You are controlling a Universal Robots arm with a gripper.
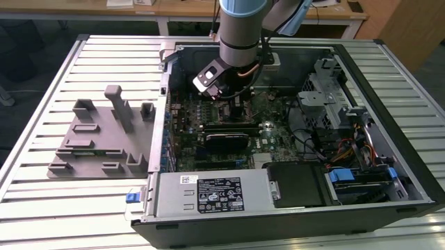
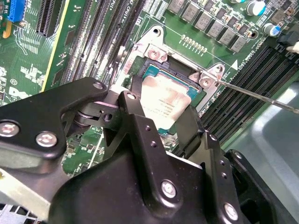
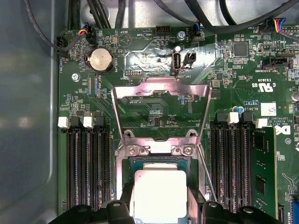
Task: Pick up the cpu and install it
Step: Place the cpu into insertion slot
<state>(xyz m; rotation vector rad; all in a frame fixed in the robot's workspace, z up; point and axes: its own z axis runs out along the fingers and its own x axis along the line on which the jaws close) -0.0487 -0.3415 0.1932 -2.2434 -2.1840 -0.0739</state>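
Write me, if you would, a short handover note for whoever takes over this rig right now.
Gripper: down inside the computer case, over the socket on the motherboard. I cannot tell whether it grips.
The cpu: at the socket, seemingly level within its frame, silver top up, right beneath the gripper.
Done: the cpu has been brought to the socket.
Left: the load plate is folded back open, not closed over the cpu, so the chip is not clamped down.
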